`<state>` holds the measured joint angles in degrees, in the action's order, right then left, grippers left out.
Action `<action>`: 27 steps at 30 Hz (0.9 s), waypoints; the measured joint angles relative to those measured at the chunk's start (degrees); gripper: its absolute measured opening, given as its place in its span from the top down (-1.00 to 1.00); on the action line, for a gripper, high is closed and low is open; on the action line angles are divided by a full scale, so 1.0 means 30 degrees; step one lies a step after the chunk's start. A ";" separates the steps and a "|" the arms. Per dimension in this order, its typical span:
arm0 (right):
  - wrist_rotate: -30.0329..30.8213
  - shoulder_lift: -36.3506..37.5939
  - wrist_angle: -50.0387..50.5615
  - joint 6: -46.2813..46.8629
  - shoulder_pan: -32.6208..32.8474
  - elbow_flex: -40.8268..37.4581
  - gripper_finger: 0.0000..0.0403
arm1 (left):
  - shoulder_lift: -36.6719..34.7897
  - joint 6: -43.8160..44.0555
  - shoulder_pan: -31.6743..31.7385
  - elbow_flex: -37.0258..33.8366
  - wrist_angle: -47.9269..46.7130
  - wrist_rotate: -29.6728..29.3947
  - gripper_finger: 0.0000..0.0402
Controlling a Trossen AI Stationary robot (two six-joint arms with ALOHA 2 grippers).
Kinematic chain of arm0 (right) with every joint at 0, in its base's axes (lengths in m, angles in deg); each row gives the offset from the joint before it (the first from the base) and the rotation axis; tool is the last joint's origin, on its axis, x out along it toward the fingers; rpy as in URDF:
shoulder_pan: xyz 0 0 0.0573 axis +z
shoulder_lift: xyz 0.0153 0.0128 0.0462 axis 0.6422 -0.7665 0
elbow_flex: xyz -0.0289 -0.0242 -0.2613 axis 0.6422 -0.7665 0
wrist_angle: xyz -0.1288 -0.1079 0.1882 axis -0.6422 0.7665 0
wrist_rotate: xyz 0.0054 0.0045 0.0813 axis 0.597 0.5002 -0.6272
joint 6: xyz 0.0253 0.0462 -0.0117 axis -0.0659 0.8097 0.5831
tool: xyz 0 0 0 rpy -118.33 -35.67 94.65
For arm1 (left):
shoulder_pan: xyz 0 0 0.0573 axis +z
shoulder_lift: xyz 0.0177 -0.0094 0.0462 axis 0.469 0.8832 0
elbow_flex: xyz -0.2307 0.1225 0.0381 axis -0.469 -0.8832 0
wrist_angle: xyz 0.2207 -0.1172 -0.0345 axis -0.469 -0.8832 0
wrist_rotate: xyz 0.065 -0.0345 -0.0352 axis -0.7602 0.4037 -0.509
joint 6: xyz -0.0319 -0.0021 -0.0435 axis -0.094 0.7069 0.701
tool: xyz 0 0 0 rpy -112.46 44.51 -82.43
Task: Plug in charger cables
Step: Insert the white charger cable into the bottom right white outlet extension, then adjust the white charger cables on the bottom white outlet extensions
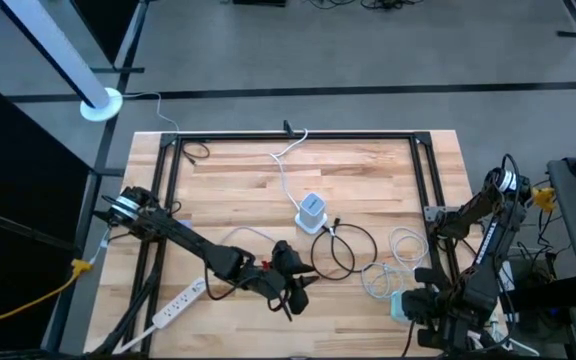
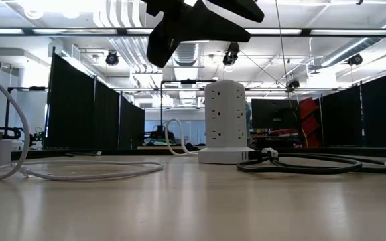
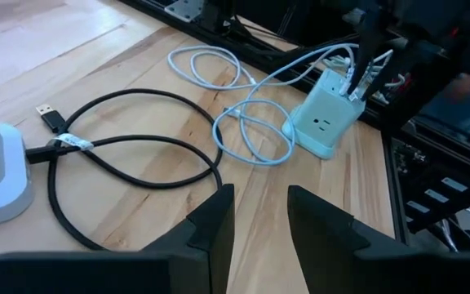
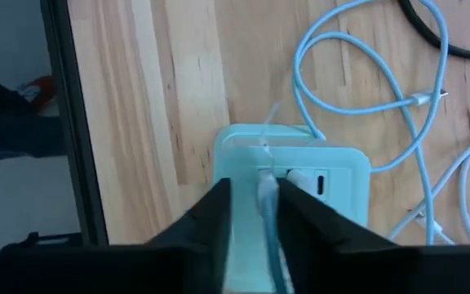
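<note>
The right end effector (image 4: 251, 214) stands directly over the pale charger block (image 4: 290, 192) at the near right edge of the worktop (image 1: 368, 170), fingers narrowly parted around a white cable (image 4: 268, 196) whose plug sits at the block's top face; whether it grips or has just let go cannot be told. The left end effector (image 3: 258, 214) hovers released, holding nothing, above the black cable (image 3: 129, 159) coiled beside the socket tower (image 1: 312, 210). More white cables (image 1: 400, 250) loop loosely between. Risk: lifting away before the plug seats fully would drag it out; a snagged loop could tip the block. White brand lettering is visible on the right arm.
</note>
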<state>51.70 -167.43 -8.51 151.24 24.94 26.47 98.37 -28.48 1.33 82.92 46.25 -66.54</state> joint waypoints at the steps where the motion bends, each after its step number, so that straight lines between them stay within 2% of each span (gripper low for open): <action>1: -0.0106 -0.0016 0.0329 0.0016 -0.0012 0.0209 0.49 | 0.0000 0.0000 0.0000 0.0000 -0.0007 0.0000 0.49; 5: -0.0422 -0.0031 0.1747 0.0492 -0.0056 0.1236 0.28 | 0.0000 0.0000 0.0000 0.0000 -0.0014 0.0000 0.49; 10: -0.0169 -0.0024 0.2843 0.0666 -0.0063 0.2169 0.18 | 0.0000 0.0000 0.0000 0.0000 -0.0026 -0.0004 0.49; 19: -0.0043 0.0013 0.2996 0.0532 -0.0063 0.2755 0.25 | 0.0000 0.0000 -0.0007 0.0000 0.0000 0.0000 0.49; 27: 0.0152 0.0019 0.3660 0.0268 -0.0654 0.4370 0.36 | 0.0000 0.0000 -0.0004 0.0000 0.0544 -0.0004 0.49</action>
<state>52.16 -167.37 2.47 152.04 22.98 39.58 98.37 -28.48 1.32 82.92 47.88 -66.55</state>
